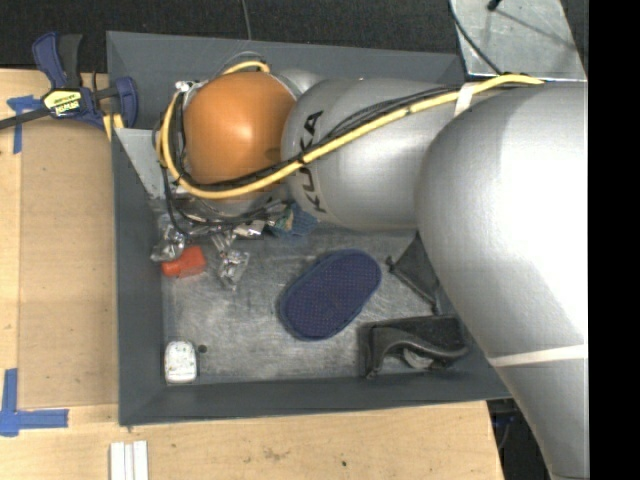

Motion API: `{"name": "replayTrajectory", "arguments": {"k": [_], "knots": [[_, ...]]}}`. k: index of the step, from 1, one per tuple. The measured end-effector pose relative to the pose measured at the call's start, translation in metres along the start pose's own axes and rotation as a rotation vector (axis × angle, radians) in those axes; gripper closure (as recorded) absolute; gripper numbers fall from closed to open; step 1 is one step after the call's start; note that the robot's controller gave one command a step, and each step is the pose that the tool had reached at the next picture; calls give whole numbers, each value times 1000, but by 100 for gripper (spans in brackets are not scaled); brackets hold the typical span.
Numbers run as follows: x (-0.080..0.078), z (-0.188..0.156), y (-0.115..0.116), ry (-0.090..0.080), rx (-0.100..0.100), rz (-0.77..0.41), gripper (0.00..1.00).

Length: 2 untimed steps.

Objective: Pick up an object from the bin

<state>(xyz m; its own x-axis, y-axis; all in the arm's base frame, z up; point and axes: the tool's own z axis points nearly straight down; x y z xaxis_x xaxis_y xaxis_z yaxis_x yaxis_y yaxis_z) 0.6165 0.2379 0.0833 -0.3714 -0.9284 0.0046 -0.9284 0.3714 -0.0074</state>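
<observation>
My gripper (200,254) is low over the bin's left part, under the arm's wrist. Its two metal fingertips (232,265) stand apart, so it is open. A small red-orange block (184,262) lies on the bin floor between them, close against the left fingertip; whether it touches the finger I cannot tell. A dark blue oval pad (329,294) lies flat to the right of the gripper, near the bin's middle.
A small white boxy thing (179,361) sits near the front left corner. A black curved object (414,342) lies at the front right, with a dark flat piece (415,268) behind it. A bit of blue (296,224) shows under the arm. The arm covers the bin's back and right.
</observation>
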Motion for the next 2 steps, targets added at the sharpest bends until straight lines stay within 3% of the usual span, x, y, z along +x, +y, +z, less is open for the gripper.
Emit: {"name": "replayTrajectory", "arguments": {"k": [1,2], "knots": [[-3,2,4,-5,-8,1,100],[1,-146,2,-14,2,-16,100]]}}
